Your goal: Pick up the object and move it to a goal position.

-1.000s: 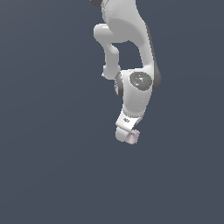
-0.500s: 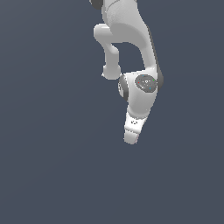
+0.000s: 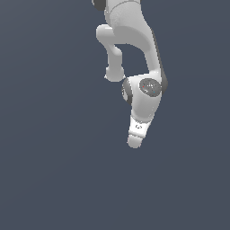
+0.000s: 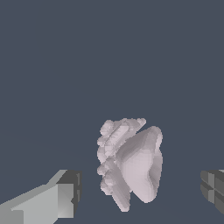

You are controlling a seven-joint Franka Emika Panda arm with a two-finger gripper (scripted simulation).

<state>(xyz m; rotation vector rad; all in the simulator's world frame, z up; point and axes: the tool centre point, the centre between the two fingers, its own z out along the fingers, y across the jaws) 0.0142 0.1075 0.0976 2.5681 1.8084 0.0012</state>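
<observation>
Object: pale pinkish-lilac lumpy object (image 4: 130, 162), roughly cup-shaped, resting on the plain dark floor (image 4: 109, 57). Seen only in the wrist view; in the exterior view the arm (image 3: 134, 54) hides it.
Object position: between the two fingers, apart from both, nearer the light grey finger (image 4: 54, 197) than the dark finger (image 4: 213, 187).
Gripper: gripper (image 4: 135, 192) spread wide, grasping nothing. A clear gap shows on each side of the object.
Gripper in exterior view: pointing down over the floor, its white tip (image 3: 134, 142) lowest; jaws not discernible there.
Step in hand, by judgement: approach, gripper straddling the object prior to grasp.
Next move, by judgement: close squarely on the object, then lift and carry.
Risk: the irregular lumpy surface may shift or slip on closure.
Goal position: no marker visible in either view.
</observation>
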